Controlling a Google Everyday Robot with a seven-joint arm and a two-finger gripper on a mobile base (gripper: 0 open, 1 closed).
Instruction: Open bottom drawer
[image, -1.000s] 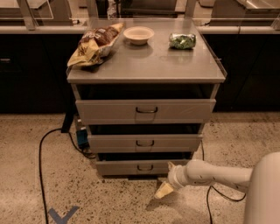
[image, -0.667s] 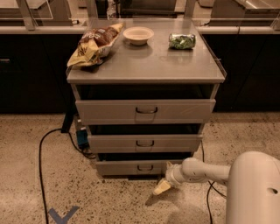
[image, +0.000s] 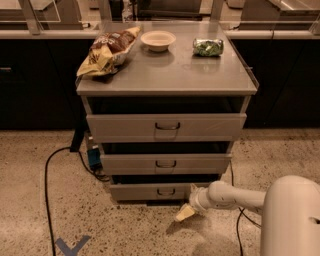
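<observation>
The bottom drawer (image: 135, 192) is the lowest of three grey fronts in a metal cabinet, with a small dark loop handle (image: 165, 191) at its centre. It stands a little way out, like the two above it. My gripper (image: 184, 213) hangs low at the end of my white arm (image: 235, 196), near the floor, just right of and below the handle, in front of the drawer's lower right part. It holds nothing that I can see.
The middle drawer (image: 130, 164) and top drawer (image: 125, 127) sit above. On the cabinet top (image: 170, 75) lie a chip bag (image: 107, 50), a white bowl (image: 158, 40) and a green can (image: 208, 47). A black cable (image: 50, 165) runs over the floor at left.
My arm has swung left toward the cabinet, bringing the gripper closer to the bottom drawer's front. The drawers have not moved.
</observation>
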